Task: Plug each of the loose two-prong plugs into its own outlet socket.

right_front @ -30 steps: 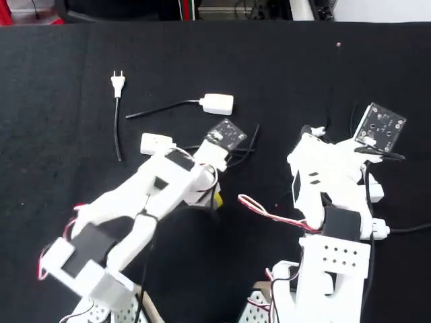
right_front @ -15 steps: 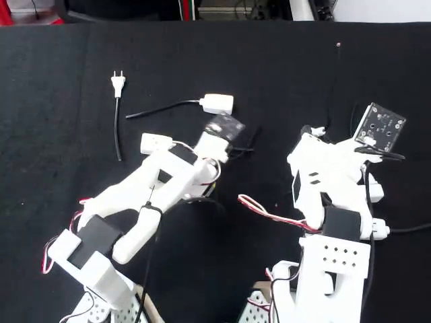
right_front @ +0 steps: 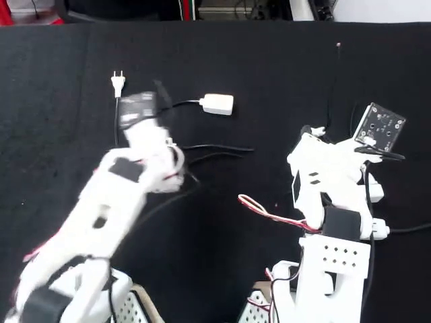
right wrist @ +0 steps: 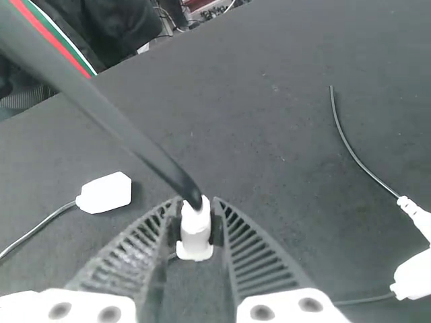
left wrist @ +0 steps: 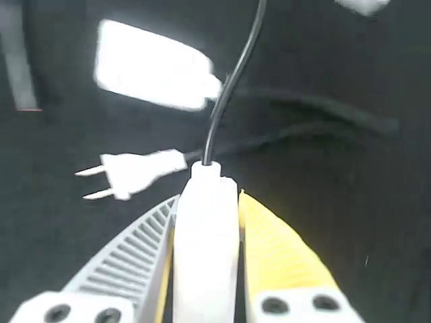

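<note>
1. Left gripper (left wrist: 207, 199): clamps tight on white outlet socket (left wrist: 205, 259), black cable at its tip.
2. Loose two-prong plug (left wrist: 135, 171): lies on black worktop (right_front: 269, 67), just beyond held socket.
3. Right gripper (right wrist: 194, 203): pinches white cable end (right wrist: 195, 241).
4. Second socket (right_front: 217, 103): rests apart on worktop.

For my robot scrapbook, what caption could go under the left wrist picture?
Left gripper clamps a corded white block near a loose two-prong plug on the black table.
</note>
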